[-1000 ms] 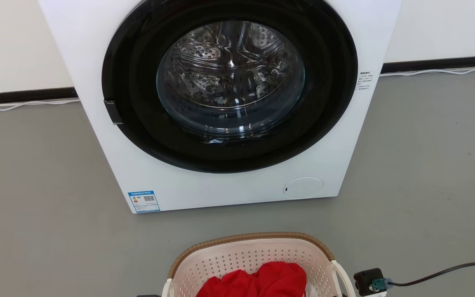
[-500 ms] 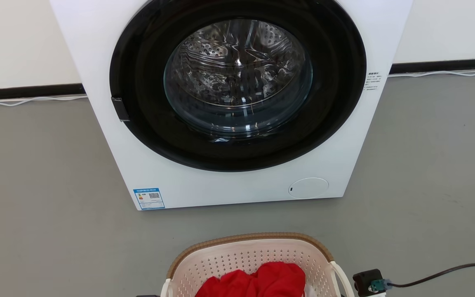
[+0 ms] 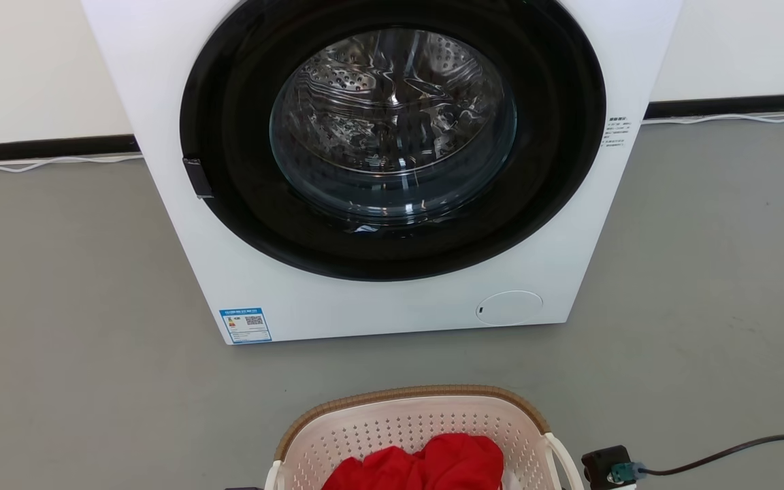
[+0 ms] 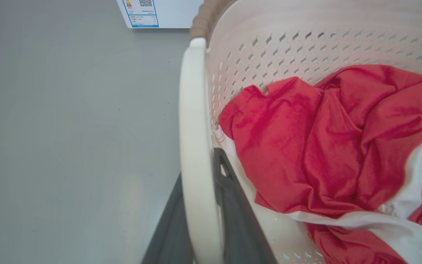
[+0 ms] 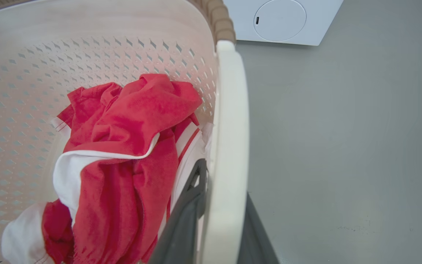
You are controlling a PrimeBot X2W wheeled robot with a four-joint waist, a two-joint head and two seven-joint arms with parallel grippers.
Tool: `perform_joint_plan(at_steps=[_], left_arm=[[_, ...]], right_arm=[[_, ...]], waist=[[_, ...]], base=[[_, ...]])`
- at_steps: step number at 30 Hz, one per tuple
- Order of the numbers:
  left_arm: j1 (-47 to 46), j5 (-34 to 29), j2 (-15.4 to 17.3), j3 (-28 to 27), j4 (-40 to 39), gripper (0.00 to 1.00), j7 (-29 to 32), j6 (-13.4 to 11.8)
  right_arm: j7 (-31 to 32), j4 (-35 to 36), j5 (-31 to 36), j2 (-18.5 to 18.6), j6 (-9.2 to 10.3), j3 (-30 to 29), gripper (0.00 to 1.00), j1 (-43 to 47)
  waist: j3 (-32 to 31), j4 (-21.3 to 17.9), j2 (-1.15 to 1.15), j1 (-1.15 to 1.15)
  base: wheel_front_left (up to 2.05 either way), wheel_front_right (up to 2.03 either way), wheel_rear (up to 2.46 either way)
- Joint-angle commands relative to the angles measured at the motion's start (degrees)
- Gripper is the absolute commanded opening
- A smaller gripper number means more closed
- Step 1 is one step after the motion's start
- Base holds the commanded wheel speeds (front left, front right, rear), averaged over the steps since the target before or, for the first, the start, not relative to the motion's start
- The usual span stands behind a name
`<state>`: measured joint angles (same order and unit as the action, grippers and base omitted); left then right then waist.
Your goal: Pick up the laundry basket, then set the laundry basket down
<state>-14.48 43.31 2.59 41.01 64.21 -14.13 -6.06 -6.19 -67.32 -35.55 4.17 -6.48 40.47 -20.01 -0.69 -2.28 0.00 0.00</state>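
Clamping laundry basket (image 4: 269,47) handles (image 4: 192,110) in wrist views: left gripper (image 4: 200,172), right gripper (image 5: 225,183).

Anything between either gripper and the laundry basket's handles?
Nothing visible. The left gripper straddles the left handle of the laundry basket; the right gripper straddles the right handle, one finger on each side.

Grey floor (image 3: 58,306), washer (image 3: 365,306) on it, cable (image 3: 24,163) nr wall
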Motion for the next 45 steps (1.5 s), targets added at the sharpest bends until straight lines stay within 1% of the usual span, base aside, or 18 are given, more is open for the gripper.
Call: perform_joint_plan(at_steps=[1,11,16,23,29,33,36,41,45], left_arm=[[-2.1,-0.8,0.3,-1.1,-1.0,0.0,-0.9,0.3],[-2.7,-1.4,0.3,-1.4,-1.0,0.0,-0.9,0.2],[-4.8,-2.8,0.5,-2.7,-2.2,0.0,-0.9,-0.4],[-11.0,-6.6,1.5,-5.5,-6.2,0.0,-0.9,-1.6],[-17.2,-10.6,1.9,-8.6,-10.5,0.0,-0.9,-2.4],[-21.2,-13.1,1.9,-10.8,-12.3,0.0,-0.9,-2.5],[-24.2,-15.0,1.8,-12.1,-12.9,0.0,-0.9,-2.6],[-28.9,-18.0,1.6,-14.3,-13.8,0.0,-0.9,-2.3],[-32.0,-20.0,1.3,-16.1,-14.7,0.0,-0.9,-2.1]], right_arm=[[-1.2,1.2,-0.3,-1.3,-1.01,1.7,0.0,-1.1],[-2.0,0.9,-1.1,-1.3,-1.01,2.2,0.0,-1.9],[-4.0,0.6,-0.4,-1.3,-1.01,2.0,0.0,-4.6],[-7.5,-0.8,2.9,-1.3,-1.01,0.4,0.0,-12.7],[-8.7,-1.6,7.2,-1.3,-1.01,-3.3,0.0,-20.4],[-8.8,0.8,11.8,-1.3,-1.01,-8.1,0.0,-25.0],[-8.8,4.2,16.5,-0.9,-1.01,-12.1,0.0,-27.0],[-8.8,8.3,23.1,-0.9,-1.01,-19.2,0.0,-28.4],[-8.8,11.3,27.2,-1.0,-1.01,-23.8,0.0,-28.7]], waist=[[0.1,0.0,0.0,0.0],[1.2,-0.3,0.0,0.0],[4.7,-0.8,0.0,0.0],[15.6,-0.8,0.0,0.0],[26.2,-0.5,0.0,0.0],[33.3,-0.6,0.0,0.0],[38.4,-0.6,0.0,0.0],[45.7,-0.1,0.0,0.0],[50.2,0.6,0.0,0.0]], base=[[0.0,0.0,0.0],[0.0,0.0,0.0],[0.0,0.0,0.0],[0.0,0.0,0.0],[0.0,0.0,0.0],[0.0,0.0,0.0],[0.0,0.0,0.0],[0.0,0.0,0.0],[0.0,0.0,0.0]])
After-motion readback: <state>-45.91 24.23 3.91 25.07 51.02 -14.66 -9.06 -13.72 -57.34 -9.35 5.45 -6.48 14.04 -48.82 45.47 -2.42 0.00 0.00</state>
